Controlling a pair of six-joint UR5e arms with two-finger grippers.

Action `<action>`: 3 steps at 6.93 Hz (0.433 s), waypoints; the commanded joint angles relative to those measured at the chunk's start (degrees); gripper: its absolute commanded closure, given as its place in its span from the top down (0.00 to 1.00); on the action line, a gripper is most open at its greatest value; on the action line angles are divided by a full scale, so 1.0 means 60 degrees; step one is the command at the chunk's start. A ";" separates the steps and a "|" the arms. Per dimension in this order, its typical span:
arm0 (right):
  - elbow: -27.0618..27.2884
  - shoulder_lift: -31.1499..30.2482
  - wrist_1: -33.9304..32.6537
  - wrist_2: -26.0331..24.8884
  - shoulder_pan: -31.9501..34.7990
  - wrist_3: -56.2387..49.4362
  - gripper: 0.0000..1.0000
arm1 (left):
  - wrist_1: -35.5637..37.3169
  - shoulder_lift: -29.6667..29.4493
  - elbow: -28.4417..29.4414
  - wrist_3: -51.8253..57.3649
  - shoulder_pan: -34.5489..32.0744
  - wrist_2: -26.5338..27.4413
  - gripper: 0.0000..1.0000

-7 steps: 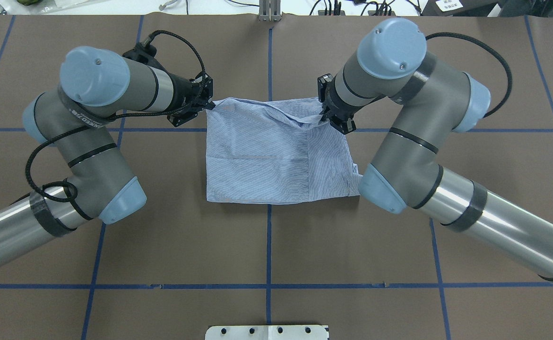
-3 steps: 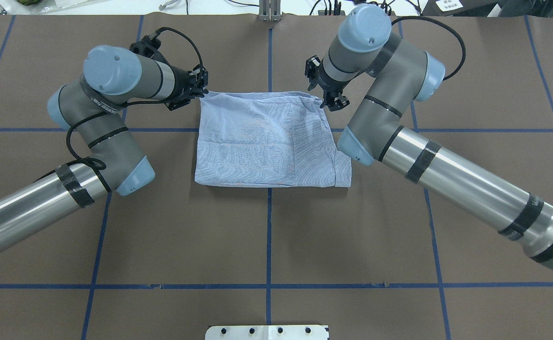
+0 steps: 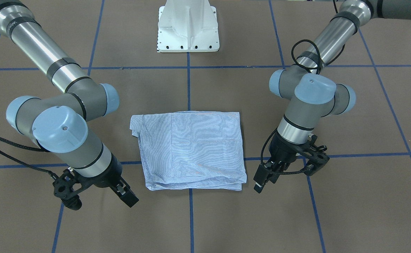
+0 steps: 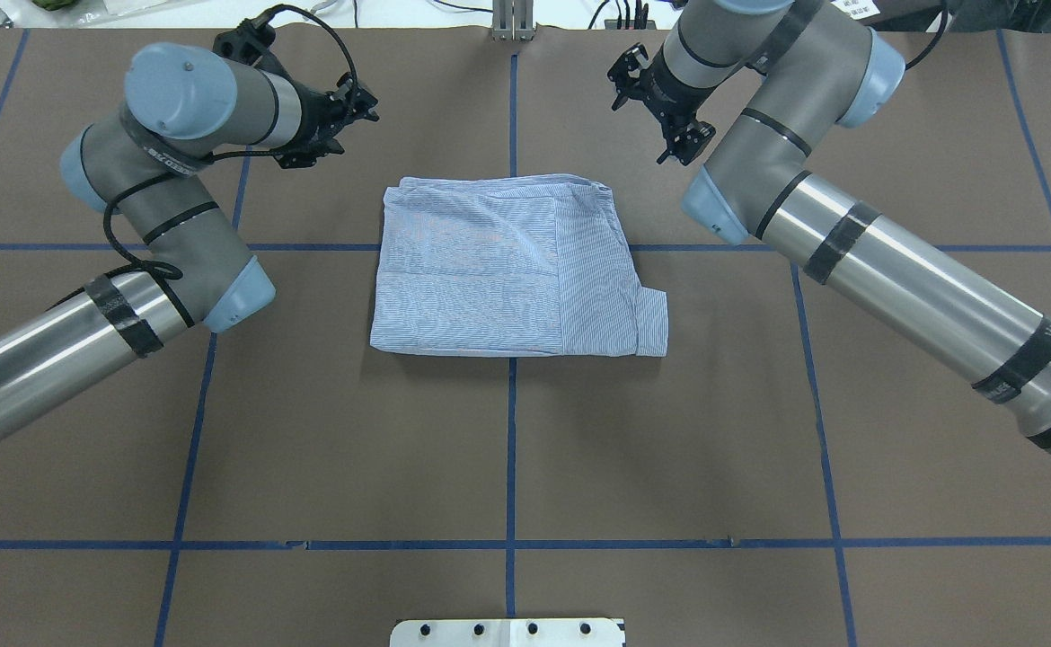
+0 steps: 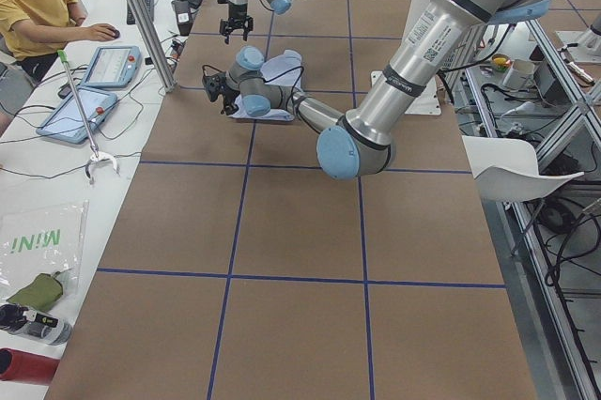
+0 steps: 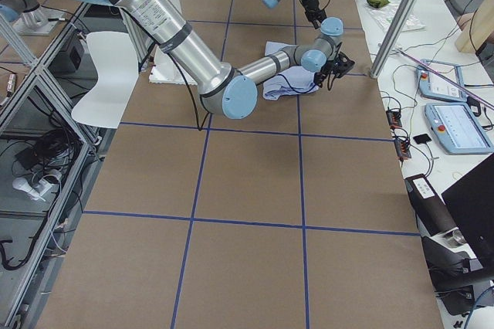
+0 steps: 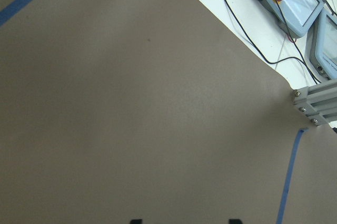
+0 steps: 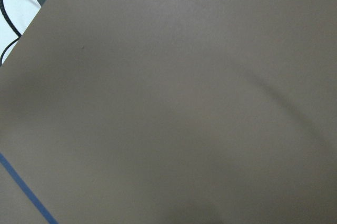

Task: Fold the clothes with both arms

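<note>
The light blue-and-white striped shirt (image 4: 512,270) lies folded in a rough rectangle on the brown table and also shows in the front view (image 3: 191,151). Its collar, label and buttons are hidden inside the fold. My left gripper (image 4: 359,130) hangs open and empty beyond the shirt's far left corner; it shows in the front view (image 3: 263,182), and two dark tips stand apart at the bottom of the left wrist view. My right gripper (image 4: 683,144) is open and empty beyond the far right corner and also shows in the front view (image 3: 126,195). Neither gripper touches the shirt.
The white pedestal base (image 3: 188,28) stands at the near table edge. An aluminium post (image 4: 512,22) and cables sit at the far edge. Tablets (image 5: 113,67) and a seated operator are beyond the far edge. Blue tape lines cross the brown table.
Both grippers have let go of the shirt's far edge and drawn back outward and towards the far edge. The shirt has settled flat in its fold.
</note>
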 commanded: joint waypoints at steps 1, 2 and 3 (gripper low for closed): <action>0.0662 -0.1111 -0.0057 0.0493 0.0704 -0.2044 1.00 | 0.0017 0.0665 -0.0433 0.1847 -0.0527 -0.0934 1.00; 0.0870 -0.1684 -0.0073 0.0682 0.1142 -0.3449 1.00 | 0.0031 0.1353 -0.1075 0.3612 -0.0848 -0.1302 1.00; 0.1133 -0.2429 -0.0131 0.0742 0.1625 -0.5334 1.00 | 0.0031 0.2012 -0.1516 0.5051 -0.1228 -0.1798 1.00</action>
